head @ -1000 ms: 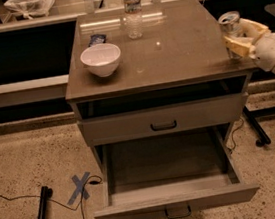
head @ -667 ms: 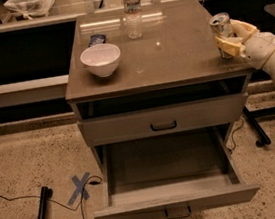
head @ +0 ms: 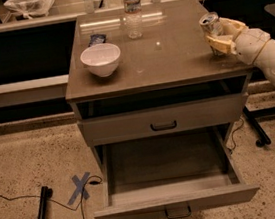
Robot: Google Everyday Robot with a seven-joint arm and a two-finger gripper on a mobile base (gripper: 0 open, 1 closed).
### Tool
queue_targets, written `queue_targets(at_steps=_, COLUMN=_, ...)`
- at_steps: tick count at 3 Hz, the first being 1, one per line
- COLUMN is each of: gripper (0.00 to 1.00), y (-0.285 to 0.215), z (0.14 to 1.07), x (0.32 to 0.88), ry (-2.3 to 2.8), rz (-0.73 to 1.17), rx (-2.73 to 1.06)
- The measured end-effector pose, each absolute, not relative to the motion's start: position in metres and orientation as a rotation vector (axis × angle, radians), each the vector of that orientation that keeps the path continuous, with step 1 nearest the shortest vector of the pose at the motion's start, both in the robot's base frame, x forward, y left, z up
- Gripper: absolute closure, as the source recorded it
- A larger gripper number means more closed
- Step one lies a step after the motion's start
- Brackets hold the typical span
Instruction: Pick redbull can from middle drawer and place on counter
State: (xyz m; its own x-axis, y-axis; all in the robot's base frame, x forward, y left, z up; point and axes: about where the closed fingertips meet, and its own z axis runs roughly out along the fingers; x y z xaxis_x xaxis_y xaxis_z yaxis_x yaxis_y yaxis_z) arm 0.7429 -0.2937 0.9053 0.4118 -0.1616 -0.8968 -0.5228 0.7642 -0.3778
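While the middle drawer [head: 140, 209] stands pulled out at lower centre, the pincer [head: 218, 36] at upper right clasps the redbull can [head: 210, 21] upright at the tabletop's [head: 171, 61] right edge. Can-to-tabletop contact: cannot tell. White bowl [head: 100, 59] and water bottle [head: 133, 11] stand further left.

I see a speckled beige floor [head: 28, 161] with a blue tape cross [head: 79, 187] and a dark metal leg [head: 40, 215] on it. Behind the bench [head: 171, 61] is a dark wall [head: 19, 56] with a pale ledge [head: 19, 89]. The light is warm and dim. My end effector [head: 217, 38] is at the right edge of the bench, closed around the redbull can [head: 210, 21].
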Motion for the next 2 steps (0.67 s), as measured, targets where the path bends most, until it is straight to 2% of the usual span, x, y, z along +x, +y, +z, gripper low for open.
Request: queue_targets(at_steps=2, gripper=1.00, y=-0.269, z=0.913, x=0.747, ry=1.127, rz=0.186, rx=-0.954)
